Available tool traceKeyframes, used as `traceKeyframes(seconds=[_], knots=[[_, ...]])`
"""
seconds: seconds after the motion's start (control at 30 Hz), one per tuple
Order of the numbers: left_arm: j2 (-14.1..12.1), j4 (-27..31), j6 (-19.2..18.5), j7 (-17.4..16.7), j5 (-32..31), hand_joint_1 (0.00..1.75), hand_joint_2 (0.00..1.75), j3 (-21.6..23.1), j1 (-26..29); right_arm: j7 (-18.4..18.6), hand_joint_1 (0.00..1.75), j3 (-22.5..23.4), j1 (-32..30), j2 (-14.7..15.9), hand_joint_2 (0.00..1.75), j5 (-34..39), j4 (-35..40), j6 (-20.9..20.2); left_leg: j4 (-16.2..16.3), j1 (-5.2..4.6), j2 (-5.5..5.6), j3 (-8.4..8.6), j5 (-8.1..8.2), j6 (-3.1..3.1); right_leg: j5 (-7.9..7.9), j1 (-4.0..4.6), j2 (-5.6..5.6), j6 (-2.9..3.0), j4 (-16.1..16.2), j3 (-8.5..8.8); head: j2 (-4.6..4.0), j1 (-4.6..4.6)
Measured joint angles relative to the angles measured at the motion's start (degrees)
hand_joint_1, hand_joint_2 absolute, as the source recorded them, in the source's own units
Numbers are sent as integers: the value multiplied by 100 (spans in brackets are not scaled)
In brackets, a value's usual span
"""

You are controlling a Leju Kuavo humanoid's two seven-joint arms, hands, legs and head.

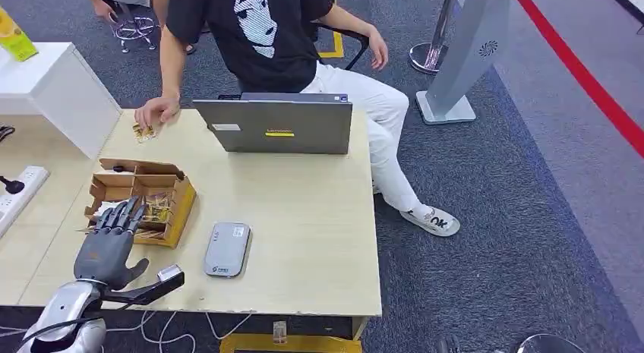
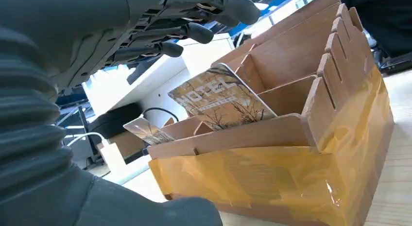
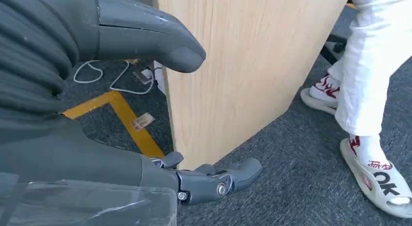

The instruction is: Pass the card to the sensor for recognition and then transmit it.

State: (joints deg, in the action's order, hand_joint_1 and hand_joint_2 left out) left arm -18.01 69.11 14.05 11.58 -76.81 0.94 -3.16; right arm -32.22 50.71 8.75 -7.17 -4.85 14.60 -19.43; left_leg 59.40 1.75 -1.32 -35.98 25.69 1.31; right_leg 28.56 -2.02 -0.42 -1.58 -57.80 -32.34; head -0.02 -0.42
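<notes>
Head view, lower left of the frame: the left robot hand [image 1: 112, 243] is hovering over the near compartments of the box [image 1: 176, 209], fingers spread apart and holding nothing. In the left wrist view the same robot hand [image 2: 145, 36] is reaching above the box [image 2: 291, 177], fingers extended and clear of the cards. One card [image 2: 221, 97], printed "HOTEL", is standing tilted in a front compartment; a second card [image 2: 145, 130] is leaning in the neighbouring compartment. The box front is wrapped in yellow tape.

Middle of the left edge of the head view: a power strip [image 1: 19, 190] is lying on the adjoining surface. A person's hand [image 1: 156, 110] is resting on the desk [image 1: 304, 216], touching a small card [image 1: 143, 133] at the far edge.

Centre: the sensor [image 1: 226, 249], a flat grey device, is lying on the desk just right of the box. A laptop [image 1: 273, 125] is standing open at the far edge, in front of the seated person.

Right wrist view: the right robot hand [image 3: 160, 114] is hanging beside the desk's side panel [image 3: 233, 65], above the carpet, thumb and fingers apart, gripping nothing. A person's sandalled foot [image 3: 379, 182] is showing at lower right.
</notes>
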Motion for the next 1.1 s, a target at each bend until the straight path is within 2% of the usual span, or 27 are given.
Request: traceKeyframes(seconds=[0.23, 0.27, 1.1], knots=[[2, 0, -2, 0, 0, 0, 175, -2, -1, 0, 0, 0, 0, 0, 175, 0, 0, 0, 0, 0, 0, 0, 0, 0, 0, 0, 0, 0, 0, 0, 0, 0], [0, -2, -2, 0, 0, 175, 175, 0, -1, 0, 0, 0, 0, 0, 175, 0, 0, 0, 0, 0, 0, 0, 0, 0, 0, 0, 0, 0, 0, 0, 0, 0], [15, -11, 107, 77, 164, 175, 175, -103, -84, 22, 0, 0, 9, 0, 175, 26, 0, -9, 0, 0, -1, 1, 0, 0, 0, 0, 1, 0, 0, -1, 0, 0]])
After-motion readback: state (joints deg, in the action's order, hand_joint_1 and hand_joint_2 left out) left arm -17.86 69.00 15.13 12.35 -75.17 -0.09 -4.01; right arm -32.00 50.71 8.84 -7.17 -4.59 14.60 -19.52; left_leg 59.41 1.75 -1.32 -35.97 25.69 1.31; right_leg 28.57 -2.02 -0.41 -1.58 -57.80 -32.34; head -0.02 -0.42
